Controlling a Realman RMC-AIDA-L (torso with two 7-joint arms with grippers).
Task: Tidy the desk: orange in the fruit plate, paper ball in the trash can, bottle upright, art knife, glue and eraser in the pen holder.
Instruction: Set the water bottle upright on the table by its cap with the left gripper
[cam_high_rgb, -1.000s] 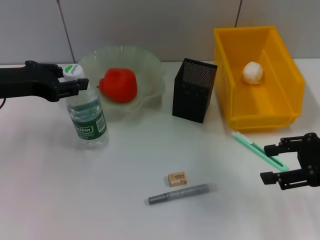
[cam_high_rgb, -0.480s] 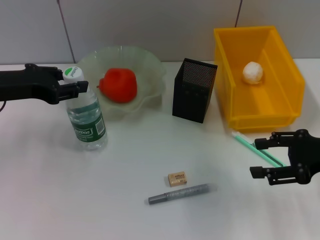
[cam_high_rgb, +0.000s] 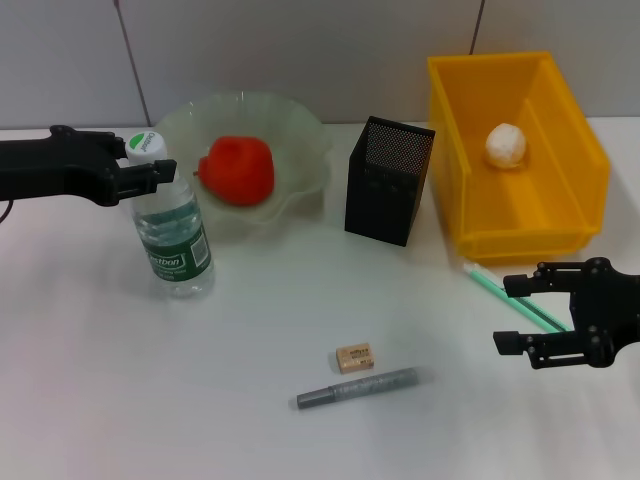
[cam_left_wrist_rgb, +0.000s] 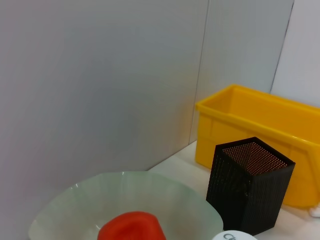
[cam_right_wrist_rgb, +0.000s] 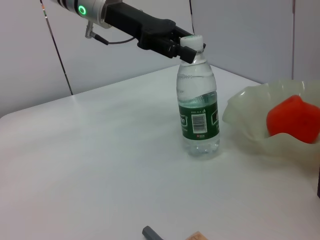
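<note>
The bottle (cam_high_rgb: 172, 235) stands upright on the white table, and my left gripper (cam_high_rgb: 158, 170) is shut on its neck just under the cap (cam_right_wrist_rgb: 192, 42). Behind it, the orange (cam_high_rgb: 238, 170) lies in the fruit plate (cam_high_rgb: 300, 125). The paper ball (cam_high_rgb: 505, 145) rests inside the trash can (cam_high_rgb: 580, 170). Between plate and can stands the pen holder (cam_high_rgb: 388, 180). The eraser (cam_high_rgb: 355, 358) lies at front centre beside a grey pen-shaped stick (cam_high_rgb: 360, 388). A thin green stick (cam_high_rgb: 490, 282) lies under my open right gripper (cam_high_rgb: 512, 315). Which stick is the art knife and which the glue, I cannot tell.
A grey panelled wall (cam_left_wrist_rgb: 100, 75) rises behind the table. The trash can stands against the table's right side. My left arm (cam_high_rgb: 50, 170) reaches in level from the left edge.
My right gripper has moved left over the thin green stick. The bottle stands as before under the left gripper, which has hardly moved.
</note>
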